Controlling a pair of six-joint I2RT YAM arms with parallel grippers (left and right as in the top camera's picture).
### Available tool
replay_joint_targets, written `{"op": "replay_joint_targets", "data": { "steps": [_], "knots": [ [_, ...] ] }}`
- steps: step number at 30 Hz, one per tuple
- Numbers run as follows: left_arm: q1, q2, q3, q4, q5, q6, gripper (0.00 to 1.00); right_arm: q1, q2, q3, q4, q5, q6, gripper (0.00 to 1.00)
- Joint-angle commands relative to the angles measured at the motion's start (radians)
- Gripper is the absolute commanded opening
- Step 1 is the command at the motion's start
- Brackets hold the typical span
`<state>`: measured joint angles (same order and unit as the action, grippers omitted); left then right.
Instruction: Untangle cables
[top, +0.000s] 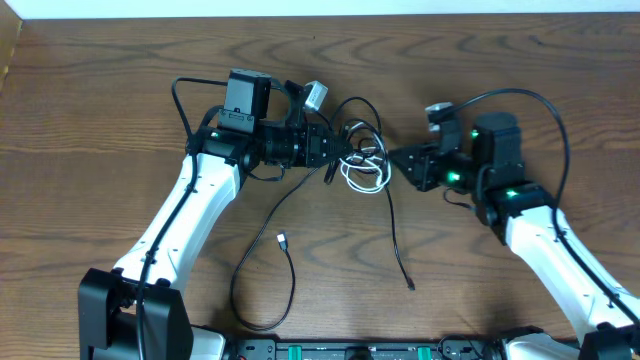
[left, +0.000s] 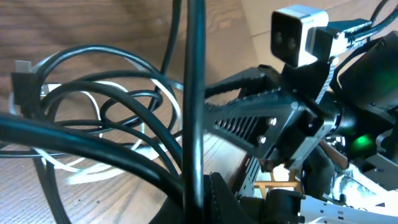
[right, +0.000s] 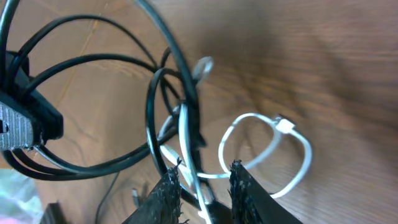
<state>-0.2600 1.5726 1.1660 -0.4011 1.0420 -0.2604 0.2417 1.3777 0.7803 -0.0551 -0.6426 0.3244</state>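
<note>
Fingers of the left gripper (top: 336, 150) are clenched on a black strand of the cables (top: 365, 160), bundled at mid-table (top: 120, 110); that pinch is shown by the left wrist view and the overhead view. The right gripper (right: 204, 168) is seen parted, with a black strand and the white cord (right: 283, 125) running between its fingers.

**Two arms meet nose to nose at mid-table**

The left arm (top: 185, 215) rises from its base at 7 o'clock in the overhead view and slants toward 1 o'clock. Its wrist then bends so that the left gripper (top: 338, 150) points to 3 o'clock, with its jaws clamped together on a black cord of the cables (top: 362, 150).

The right arm (top: 555, 250) comes in from 4 o'clock and slants toward 10 o'clock. The right gripper (top: 395, 160) aims at 9 o'clock, straight at the left one and near it. Its two fingers (right: 166, 196) stand slightly apart.
</note>
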Motion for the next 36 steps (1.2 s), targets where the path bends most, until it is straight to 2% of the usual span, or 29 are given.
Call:
{"op": "replay_joint_targets", "data": {
  "steps": [1,11,14,20,25,36],
  "knots": [
    [-0.001,-0.026,0.014,0.003,0.031,0.020,0.08,0.036,0.003,0.009,0.032,-0.035,0.047,0.25],
    [-0.001,-0.026,0.014,0.003,0.031,0.020,0.08,0.067,0.003,0.009,0.045,-0.007,0.057,0.26],
    [-0.001,-0.026,0.014,0.003,0.031,0.021,0.08,0.069,0.003,0.009,0.064,0.019,0.072,0.19],
    [-0.001,-0.026,0.014,0.003,0.032,0.021,0.08,0.013,-0.032,0.009,0.136,0.044,0.181,0.24],
    [-0.001,-0.026,0.014,0.003,0.032,0.021,0.08,0.005,-0.021,0.009,0.106,0.124,0.189,0.31],
    [-0.001,-0.026,0.014,0.003,0.032,0.021,0.08,0.114,0.032,0.009,0.081,0.096,0.203,0.28]
  ]
}}
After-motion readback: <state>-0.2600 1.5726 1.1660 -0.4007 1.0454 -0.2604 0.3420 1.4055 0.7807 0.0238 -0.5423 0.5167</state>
